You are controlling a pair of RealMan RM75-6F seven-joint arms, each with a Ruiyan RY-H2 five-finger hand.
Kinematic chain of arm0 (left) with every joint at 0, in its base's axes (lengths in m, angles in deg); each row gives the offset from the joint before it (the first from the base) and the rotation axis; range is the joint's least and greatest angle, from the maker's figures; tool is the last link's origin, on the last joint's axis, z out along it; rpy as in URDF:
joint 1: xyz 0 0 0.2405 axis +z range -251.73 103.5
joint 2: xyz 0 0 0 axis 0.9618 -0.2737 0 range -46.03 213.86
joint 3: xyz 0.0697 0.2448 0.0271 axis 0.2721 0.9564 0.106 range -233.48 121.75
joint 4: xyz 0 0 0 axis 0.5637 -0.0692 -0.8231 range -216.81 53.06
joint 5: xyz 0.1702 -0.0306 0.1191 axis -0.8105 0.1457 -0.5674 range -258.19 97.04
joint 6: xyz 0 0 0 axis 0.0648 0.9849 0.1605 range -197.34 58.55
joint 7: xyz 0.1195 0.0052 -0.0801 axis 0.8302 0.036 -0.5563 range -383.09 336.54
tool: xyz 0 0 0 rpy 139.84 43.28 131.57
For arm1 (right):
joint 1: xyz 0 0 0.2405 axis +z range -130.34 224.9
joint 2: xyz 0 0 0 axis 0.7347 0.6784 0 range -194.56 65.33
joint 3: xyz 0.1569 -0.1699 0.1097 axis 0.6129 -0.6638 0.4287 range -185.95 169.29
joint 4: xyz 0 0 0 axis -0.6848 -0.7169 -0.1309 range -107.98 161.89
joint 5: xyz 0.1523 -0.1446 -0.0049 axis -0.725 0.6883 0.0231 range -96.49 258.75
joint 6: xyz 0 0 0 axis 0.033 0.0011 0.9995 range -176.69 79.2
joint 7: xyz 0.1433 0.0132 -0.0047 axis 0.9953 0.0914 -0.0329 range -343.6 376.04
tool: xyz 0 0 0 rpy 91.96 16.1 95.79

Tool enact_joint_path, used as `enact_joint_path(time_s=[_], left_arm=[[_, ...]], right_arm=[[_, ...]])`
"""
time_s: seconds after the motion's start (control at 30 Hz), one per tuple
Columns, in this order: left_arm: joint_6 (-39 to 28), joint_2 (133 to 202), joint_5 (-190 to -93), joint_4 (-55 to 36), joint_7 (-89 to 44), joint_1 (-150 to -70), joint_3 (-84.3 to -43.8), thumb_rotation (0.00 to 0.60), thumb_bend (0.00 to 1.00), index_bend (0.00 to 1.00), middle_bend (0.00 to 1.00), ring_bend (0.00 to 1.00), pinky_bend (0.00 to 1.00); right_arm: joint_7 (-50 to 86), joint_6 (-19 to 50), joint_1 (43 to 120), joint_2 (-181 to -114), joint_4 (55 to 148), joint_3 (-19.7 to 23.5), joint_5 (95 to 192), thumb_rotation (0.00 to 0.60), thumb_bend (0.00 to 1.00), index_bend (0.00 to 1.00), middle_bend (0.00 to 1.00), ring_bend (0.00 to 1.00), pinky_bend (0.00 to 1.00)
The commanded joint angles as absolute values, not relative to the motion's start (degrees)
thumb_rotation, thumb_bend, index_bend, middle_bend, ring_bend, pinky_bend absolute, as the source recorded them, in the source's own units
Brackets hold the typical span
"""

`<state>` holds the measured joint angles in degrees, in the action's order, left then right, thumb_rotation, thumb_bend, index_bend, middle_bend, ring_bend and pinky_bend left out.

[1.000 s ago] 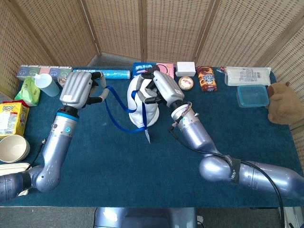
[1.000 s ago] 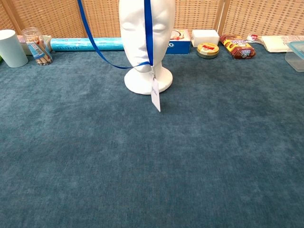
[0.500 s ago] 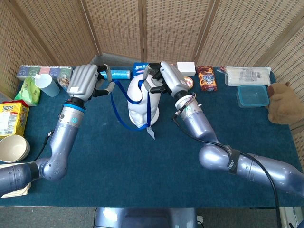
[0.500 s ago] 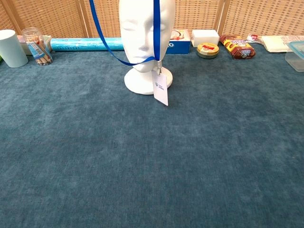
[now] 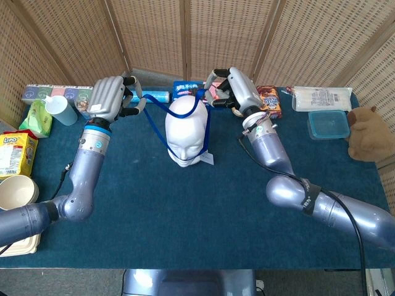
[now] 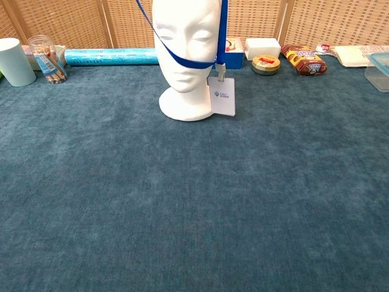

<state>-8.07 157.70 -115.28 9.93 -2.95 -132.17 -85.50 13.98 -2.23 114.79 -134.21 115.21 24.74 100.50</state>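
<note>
The blue lanyard (image 5: 199, 128) now runs over the crown of the white mannequin head (image 5: 186, 131), which stands at the centre of the tabletop (image 5: 185, 209) in the head view, slightly above mid-frame. A second ago the loop sagged well out to the left of the head and the card dangled low by the base; half a second ago it had tightened across the face; now the strap crosses above the mouth, climbs both sides of the face, and the white badge card (image 6: 222, 100) hangs high beside the neck, just right of the base in the chest view. Judging by this, the loop has been raised and drawn back toward the rear of the head, so the work of getting the strap over or off the crown looks near its turning point. Both hands have moved toward the top of the frame. The left hand (image 5: 111, 97), upper left of the mannequin, is lifted with its back to the camera and fingers curled around the strap, grasping it. The right hand (image 5: 231, 89), upper right of the mannequin near the snack packets, also pinches the strap, its forearm angled steeply down toward the lower right.
</note>
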Motion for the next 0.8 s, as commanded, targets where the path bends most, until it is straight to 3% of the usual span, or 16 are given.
enact_joint_path(time_s=[0.03,0.8], left_arm=[[-8.76,158.54,-113.96,8.26,-3.08,-132.66,-85.13,0.6,0.51,0.6,1.0,1.0,1.0],[-11.06,163.78,-110.27,-1.61,-2.48,-134.31,-82.4,0.6,0.51,0.6,1.0,1.0,1.0]], right_arm=[[13.97,-2.13,114.41,-133.79,114.94,24.4,100.15,0.6,0.51,0.63,1.0,1.0,1.0],[9.81,-2.78,115.52,-135.64,108.5,20.19,97.18,0.6,0.51,0.63,1.0,1.0,1.0]])
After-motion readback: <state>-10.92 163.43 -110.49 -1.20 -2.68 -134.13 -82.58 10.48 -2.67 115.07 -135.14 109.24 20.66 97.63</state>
